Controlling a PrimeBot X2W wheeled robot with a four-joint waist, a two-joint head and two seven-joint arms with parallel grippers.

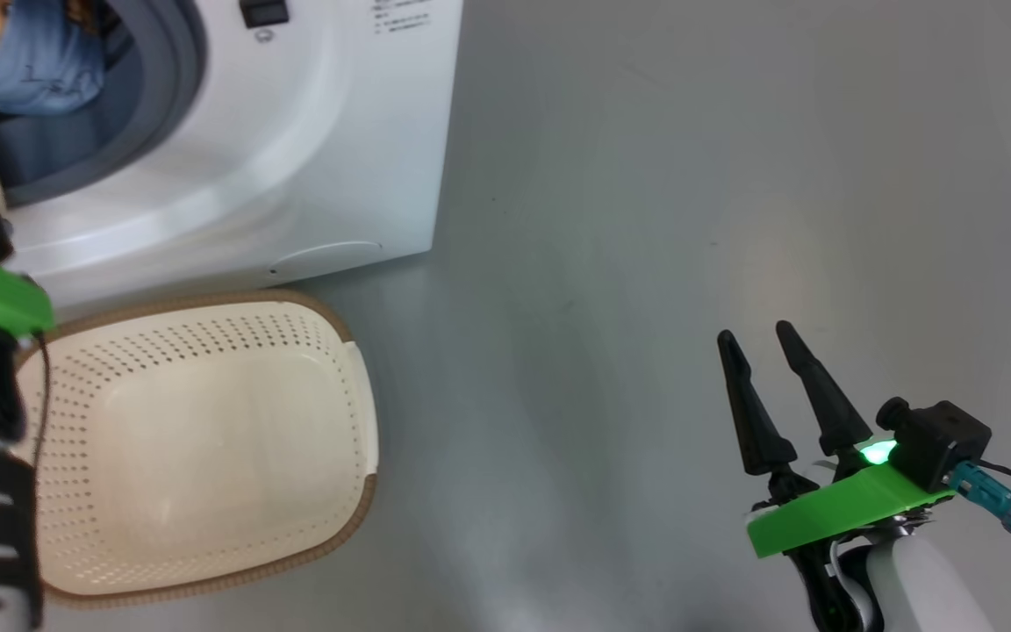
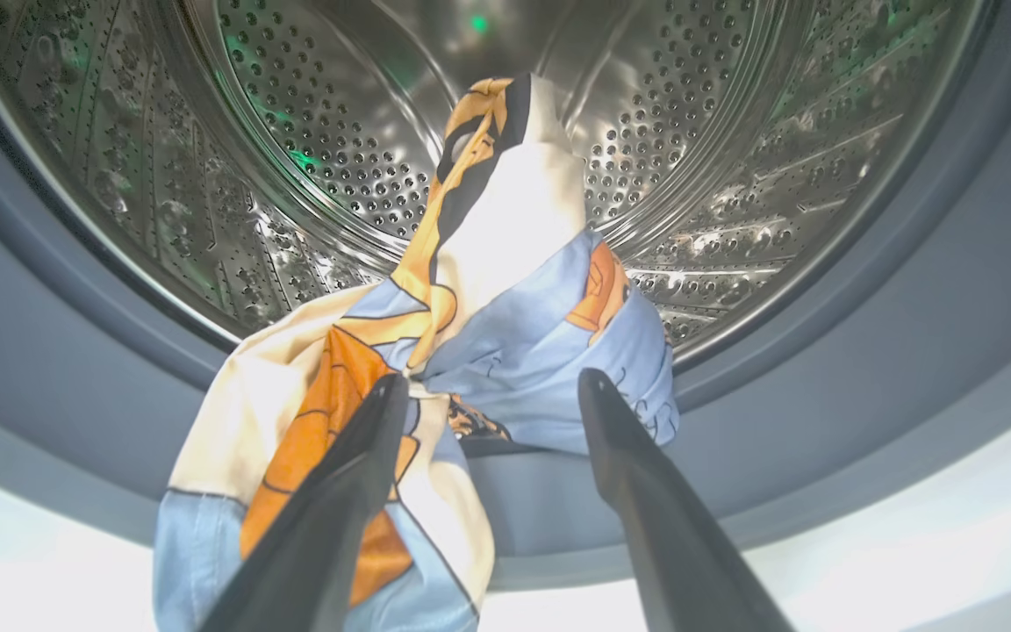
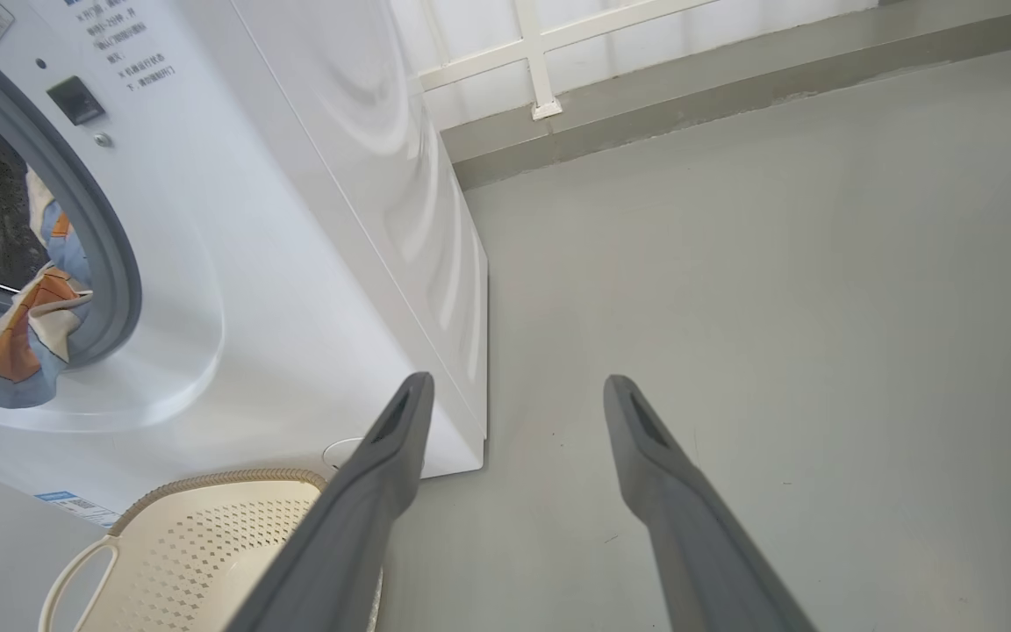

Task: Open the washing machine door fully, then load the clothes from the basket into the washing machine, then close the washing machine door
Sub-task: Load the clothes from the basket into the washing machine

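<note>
**Clothes (image 2: 505, 351) hanging over the lip of the washing machine (image 1: 295, 175); both grippers gaping**

The left gripper (image 2: 495, 382) is pointing into the mouth of the washing machine, its two dark fingers standing wide apart and clamping nothing. One finger is lying in front of the orange and cream part of the cloth, and whether it is touching the cloth cannot be told; the other finger is standing just beside the light blue part.

The clothes are lying bunched across the bottom of the opening. Their upper end is reaching back into the steel drum (image 2: 295, 132), and their lower end is hanging out over the grey-blue gasket (image 2: 865, 351) and down the white front of the machine. In the right wrist view the same bundle is dangling from the lower edge of the round opening.

The basket (image 1: 198, 456) is sitting on the grey floor (image 1: 646, 219) right in front of the washing machine, its brown rim close to the machine's base; its pale perforated bottom is showing bare.

The right gripper (image 1: 756, 333) is hovering over the open floor well to the right of the basket and the machine; its fingers are also standing apart, gripping nothing and pointing away from the robot.
</note>
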